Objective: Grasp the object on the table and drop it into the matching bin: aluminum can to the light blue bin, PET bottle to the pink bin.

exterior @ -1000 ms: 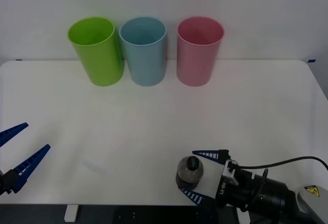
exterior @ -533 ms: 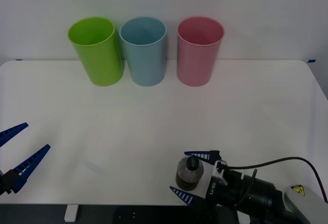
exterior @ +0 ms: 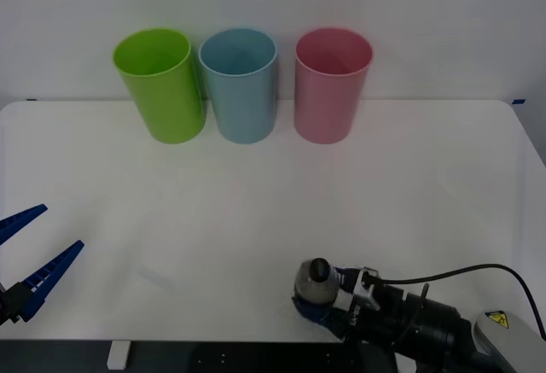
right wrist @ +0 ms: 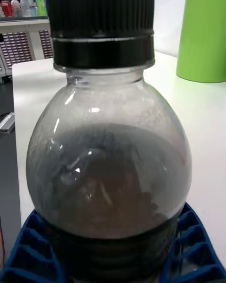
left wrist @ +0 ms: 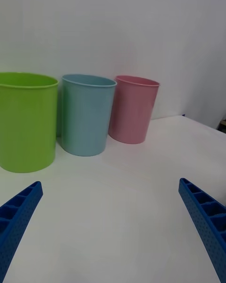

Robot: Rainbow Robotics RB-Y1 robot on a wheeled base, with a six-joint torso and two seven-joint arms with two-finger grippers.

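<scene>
Near front edge of worktop (exterior: 426,177): bottle (exterior: 315,282) stands upright, black cap on, dark liquid inside. Right claw (exterior: 322,303) clenched on its lower body; in the right wrist view the blue ribbed fingers (right wrist: 28,245) press both sides of the bottle (right wrist: 109,170). Left claw (exterior: 34,258) spread wide, idle at the left front corner, holding nothing.

Step in hand, by my reading: grasp made, lift not yet begun. Bottle base looks to be on the worktop.

Bins stand in a row at the far edge: green (exterior: 160,84), blue (exterior: 241,83), pink (exterior: 331,83). Next move calls for a lift, a long carry forward to the pink bin, rim cleared before release.
</scene>
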